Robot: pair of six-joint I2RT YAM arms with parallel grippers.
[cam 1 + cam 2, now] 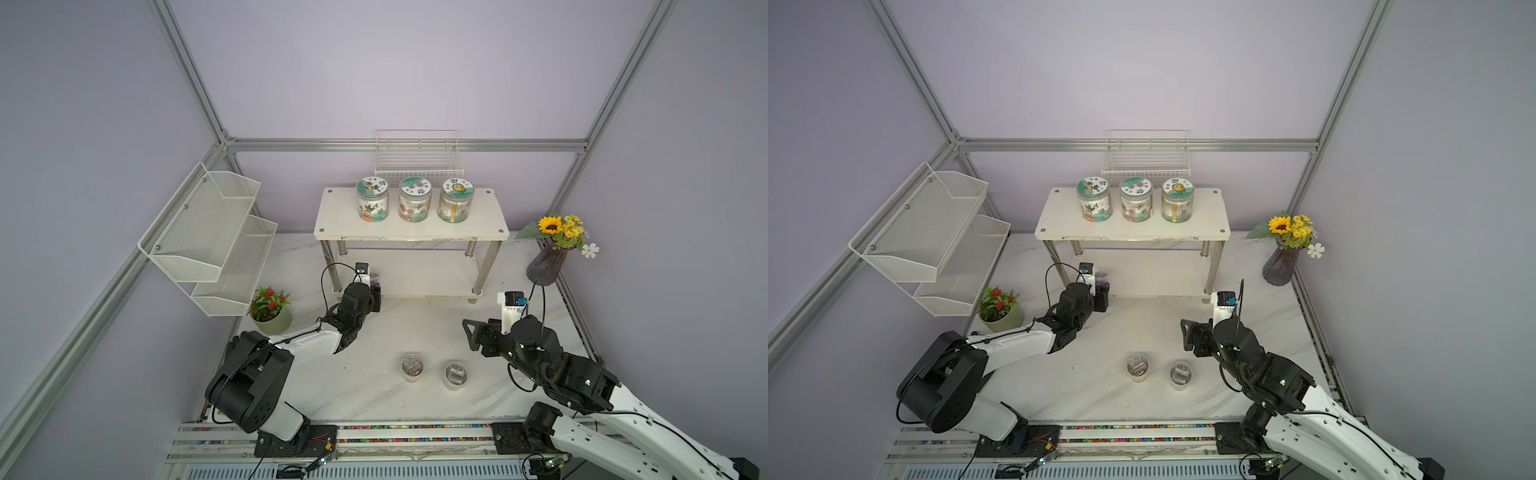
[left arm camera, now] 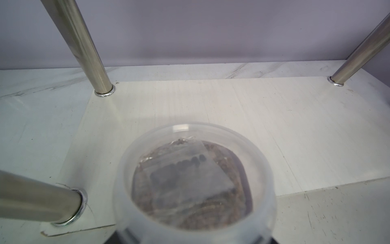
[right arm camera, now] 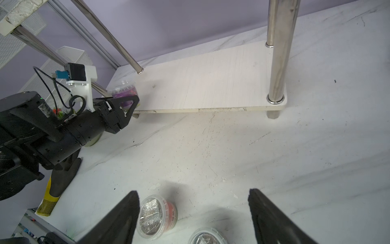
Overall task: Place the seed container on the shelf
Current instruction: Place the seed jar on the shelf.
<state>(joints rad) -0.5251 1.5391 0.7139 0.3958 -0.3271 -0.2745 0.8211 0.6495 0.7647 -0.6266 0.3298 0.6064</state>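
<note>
Bench (image 1: 374, 399): white, marble-patterned, carrying all below. Clear lidded tub (image 1: 412, 366) and second clear tub (image 1: 455, 375): side by side, upright, well in front of the shelf (image 1: 478, 226). Right gripper (image 3: 193, 193): over the bench between those two tubs and the shelf, toward the shelf's right end; jaws spread wide, nothing between them. Left gripper (image 3: 128, 99): at the shelf's front left corner; jaws closed on the seed container (image 3: 123, 92), a clear purple-sided tub with a see-through lid, held upright. The seed container is at the left front corner of the shelf's lower board (image 3: 211, 84), beside the front left chrome leg (image 2: 42, 200); whether its base rests on that board cannot be told. Potted plant (image 1: 270, 309), red flowers: left of the shelf and a little in front of it. Purple glass vase (image 1: 546, 268) with a sunflower and small blooms: right of the shelf, near its right legs. Three labelled jars (image 1: 414, 199): in a row on the shelf's top board, toward its rear edge. White wire basket (image 1: 417, 160): on the wall behind the shelf, above the jars. White mesh two-bin rack (image 1: 212, 237): on the side wall, well left of the shelf
</note>
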